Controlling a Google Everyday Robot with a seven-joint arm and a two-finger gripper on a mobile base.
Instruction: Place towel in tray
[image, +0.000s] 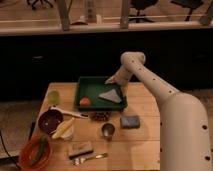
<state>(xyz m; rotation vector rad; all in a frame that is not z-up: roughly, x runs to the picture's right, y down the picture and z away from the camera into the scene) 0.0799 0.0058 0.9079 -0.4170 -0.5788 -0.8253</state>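
Note:
The dark green tray (85, 88) stands at the back middle of the wooden table. The grey-blue towel (111, 96) lies flat inside it, in the right half. A small orange-red thing (85, 101) lies in the tray's front left corner. My gripper (112, 80) hangs at the tray's back right corner, just above and behind the towel, at the end of the white arm (155, 90) that reaches in from the right.
A blue square pad (130, 121) and a metal cup (107, 130) sit in front of the tray. A dark bowl (49, 120), a banana (63, 128), a red bowl (35, 151), a green cup (53, 97), a fork (90, 158) and a brush (80, 148) fill the left and front.

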